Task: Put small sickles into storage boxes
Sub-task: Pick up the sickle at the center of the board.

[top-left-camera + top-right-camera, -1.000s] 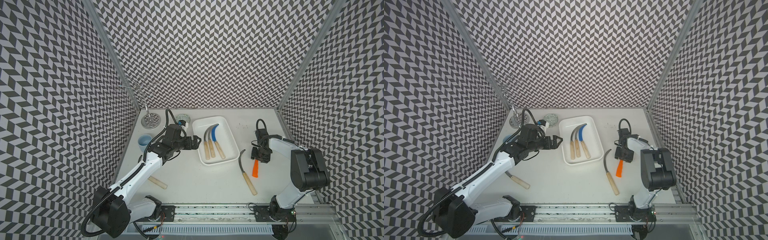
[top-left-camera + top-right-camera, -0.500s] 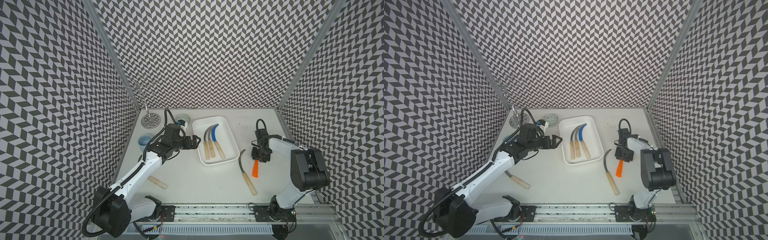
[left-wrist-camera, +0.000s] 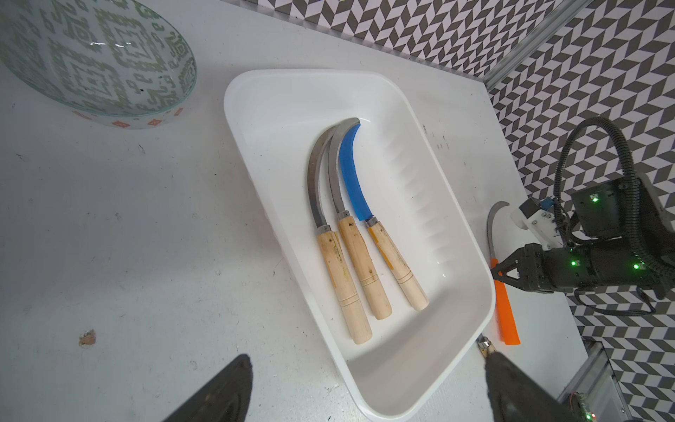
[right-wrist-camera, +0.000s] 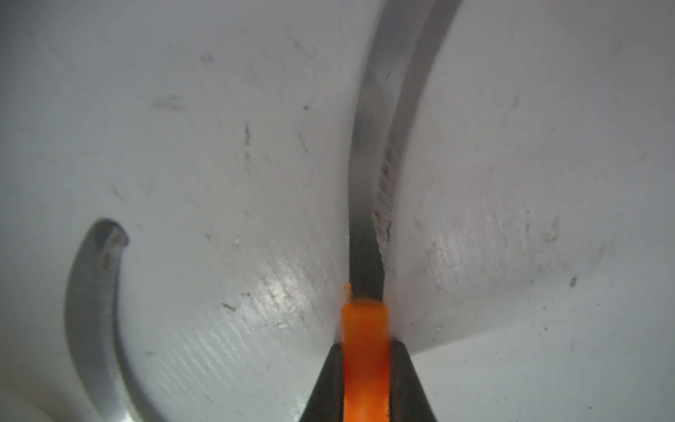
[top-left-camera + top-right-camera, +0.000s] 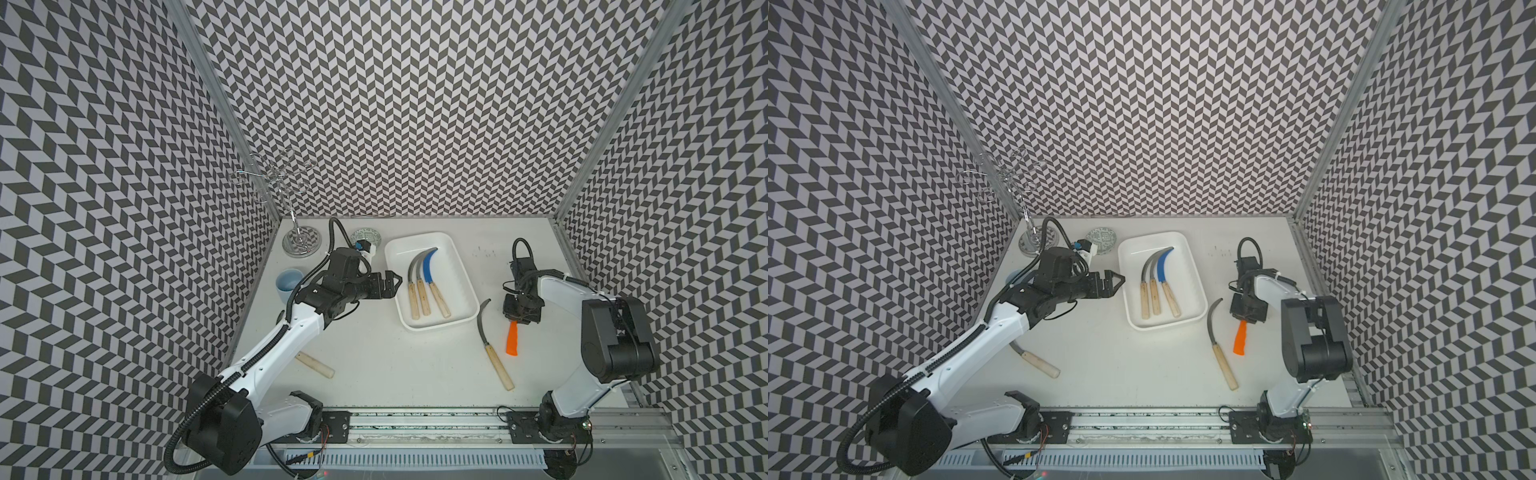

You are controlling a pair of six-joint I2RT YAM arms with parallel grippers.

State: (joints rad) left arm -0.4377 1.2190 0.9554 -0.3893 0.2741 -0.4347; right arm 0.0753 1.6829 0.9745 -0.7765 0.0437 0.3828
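The white storage box [image 5: 457,272] [image 5: 1188,282] [image 3: 292,120] holds three small sickles side by side, two grey-bladed and one blue-bladed [image 5: 428,266] [image 3: 350,171]. To its right, my right gripper [image 5: 517,321] [image 4: 365,365] is shut on the orange-handled sickle [image 5: 513,341] [image 4: 364,329] near its blade end, low on the table. A wooden-handled sickle [image 5: 493,351] [image 5: 1219,349] lies loose between the box and that gripper. Another sickle [image 5: 314,365] [image 5: 1040,363] lies partly under my left arm. My left gripper [image 5: 395,282] [image 3: 365,398] hangs open beside the box's left edge, holding nothing.
A patterned round bowl [image 5: 365,239] [image 3: 98,62], a light-blue mug [image 5: 289,282] and a metal wire rack [image 5: 299,243] stand at the back left. Patterned walls close in on both sides and the back.
The right gripper's jaws have closed onto the orange handle. The left arm has hardly moved and stays open.
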